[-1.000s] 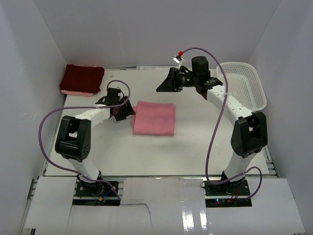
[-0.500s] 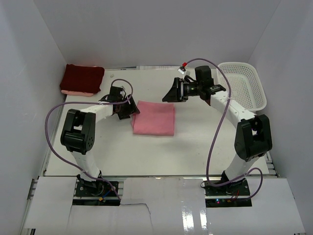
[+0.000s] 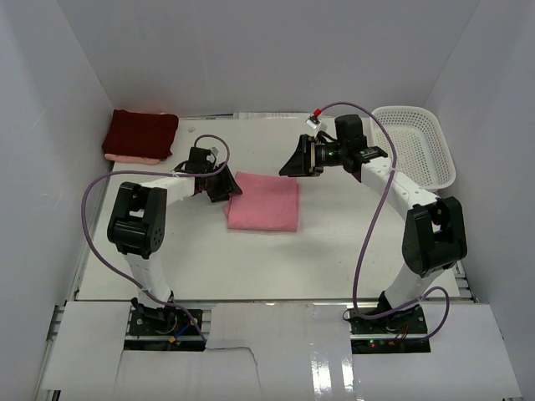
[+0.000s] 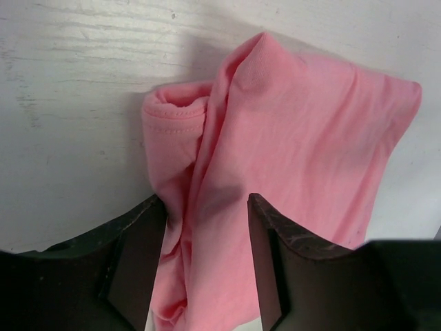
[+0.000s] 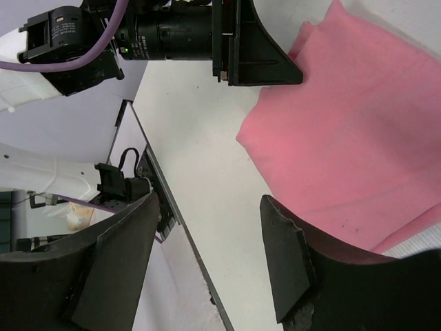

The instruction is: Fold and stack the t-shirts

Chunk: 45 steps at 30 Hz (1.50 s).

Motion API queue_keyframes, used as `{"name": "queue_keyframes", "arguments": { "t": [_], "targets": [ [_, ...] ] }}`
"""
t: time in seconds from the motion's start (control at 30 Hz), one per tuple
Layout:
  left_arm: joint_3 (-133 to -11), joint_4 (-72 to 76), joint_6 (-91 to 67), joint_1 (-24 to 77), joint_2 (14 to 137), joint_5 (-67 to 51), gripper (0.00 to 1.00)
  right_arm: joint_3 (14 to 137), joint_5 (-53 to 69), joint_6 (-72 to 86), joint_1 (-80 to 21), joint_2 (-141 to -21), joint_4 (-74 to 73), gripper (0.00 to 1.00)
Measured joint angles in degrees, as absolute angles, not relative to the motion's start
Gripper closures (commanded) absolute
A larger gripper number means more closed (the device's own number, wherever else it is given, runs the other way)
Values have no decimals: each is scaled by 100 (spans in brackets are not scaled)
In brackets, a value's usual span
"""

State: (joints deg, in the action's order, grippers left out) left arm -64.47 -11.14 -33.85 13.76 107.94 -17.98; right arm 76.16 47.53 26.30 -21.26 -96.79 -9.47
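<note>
The salmon pink t-shirt (image 3: 267, 202) lies folded into a rectangle at the middle of the table. My left gripper (image 3: 224, 188) is at its left edge. In the left wrist view the jaws (image 4: 205, 207) are open and straddle a bunched fold of the pink cloth (image 4: 289, 131), which fills the gap between them. My right gripper (image 3: 288, 159) hovers just behind the shirt's far edge, open and empty (image 5: 210, 207), with the pink shirt (image 5: 358, 138) to the right in its wrist view. The dark maroon t-shirt (image 3: 140, 132) lies folded at the back left corner, with a strip of pink cloth showing under its near edge.
A white mesh basket (image 3: 443, 159) stands at the back right of the table. White walls close in the left, back and right sides. The left arm's wrist camera (image 5: 172, 31) shows in the right wrist view, close to the shirt's corner.
My left gripper has moved right and a little away from me onto the shirt's left edge, and it has come down slightly. My right gripper has moved right and come down toward the shirt's far edge.
</note>
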Motion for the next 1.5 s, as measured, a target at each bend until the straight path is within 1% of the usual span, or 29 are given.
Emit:
{"name": "queue_keyframes", "arguments": {
  "t": [0.13, 0.17, 0.23, 0.27, 0.3, 0.4, 0.43, 0.5, 0.67, 0.87, 1.0, 1.23, 1.37, 1.5],
  "targets": [
    [-6497, -1125, -3367, 1369, 10866, -1850, 50, 7594, 4755, 2630, -2099, -9677, -954, 33],
    [-6499, -1135, -3352, 1367, 10879, -1852, 60, 7594, 4755, 2630, -2093, -9671, -952, 33],
    [-6504, -1151, -3358, 1363, 10932, -1879, 72, 7583, 4757, 2630, -2071, -9653, -952, 33],
    [-6506, -1155, -3347, 1358, 10967, -1907, 86, 7572, 4766, 2630, -2062, -9636, -950, 33],
    [-6512, -1164, -3334, 1356, 11002, -1922, 90, 7555, 4770, 2628, -2056, -9616, -943, 33],
    [-6554, -1157, -3343, 1352, 11065, -2045, 92, 7516, 4790, 2630, -2023, -9570, -954, 33],
    [-6578, -1157, -3345, 1347, 11093, -2091, 93, 7516, 4799, 2630, -2016, -9561, -952, 33],
    [-6657, -1168, -3343, 1343, 11170, -2196, 100, 7516, 4810, 2630, -1997, -9548, -952, 33],
    [-7107, -1573, -3234, 1308, 11408, -2300, 100, 7446, 4816, 2630, -1949, -9428, -952, 33],
    [-8176, -2460, -2722, 1041, 11817, -1826, 100, 7395, 4814, 2587, -1914, -9264, -1028, 33],
    [-9192, -2847, -2373, 475, 12265, -1584, 100, 7306, 4814, 2541, -1914, -9157, -1061, 33],
    [-11181, -3120, -1929, -322, 13273, -1551, 100, 7225, 4818, 2495, -1914, -9122, -1194, 33],
    [-12204, -3142, -1745, -438, 13939, -1568, 100, 7227, 4814, 2456, -1914, -9122, -1382, 33],
    [-12840, -3192, -1675, -399, 14381, -1710, 100, 7234, 4803, 2379, -1914, -9122, -1568, 33]
  ]
}}
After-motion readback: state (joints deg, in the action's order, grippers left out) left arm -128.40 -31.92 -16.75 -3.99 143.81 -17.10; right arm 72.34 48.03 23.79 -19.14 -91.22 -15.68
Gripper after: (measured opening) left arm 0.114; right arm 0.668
